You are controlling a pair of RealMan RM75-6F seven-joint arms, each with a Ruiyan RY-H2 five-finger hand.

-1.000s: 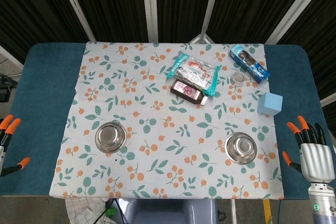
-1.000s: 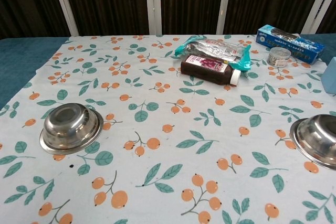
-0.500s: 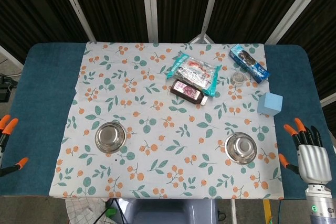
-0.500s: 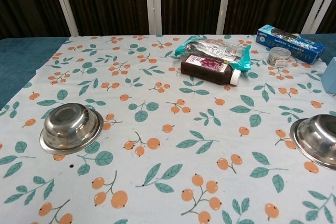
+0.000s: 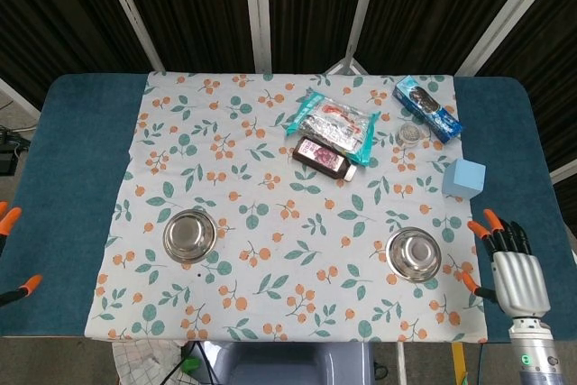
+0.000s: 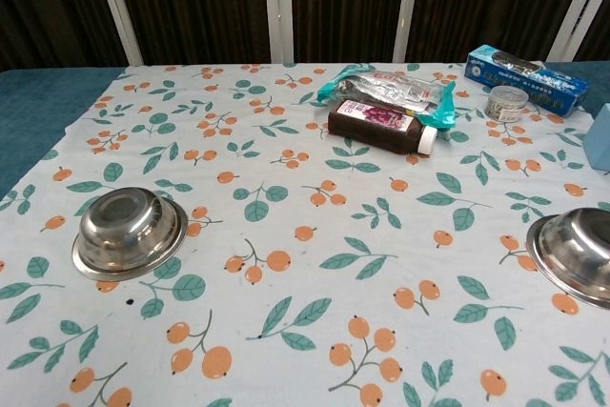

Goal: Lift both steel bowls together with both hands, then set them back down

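Two steel bowls stand on the floral tablecloth (image 5: 270, 178). The left bowl (image 5: 189, 234) (image 6: 129, 232) sits near the front left. The right bowl (image 5: 413, 253) (image 6: 577, 254) sits near the front right. My right hand (image 5: 512, 270) hovers to the right of the right bowl, fingers spread with orange tips, holding nothing and apart from the bowl. Of my left hand (image 5: 11, 254) only orange fingertips show at the far left edge, well away from the left bowl. Neither hand shows in the chest view.
At the back lie a snack packet (image 5: 334, 123), a dark bottle (image 5: 323, 158) on its side, a blue biscuit box (image 5: 427, 107) and a small tin (image 5: 413, 134). A light blue cube (image 5: 463, 178) stands behind the right bowl.
My right hand has moved left, toward the right bowl, and a little lower in the frame. My left hand has slid further out of the left edge. The bowls have not moved.
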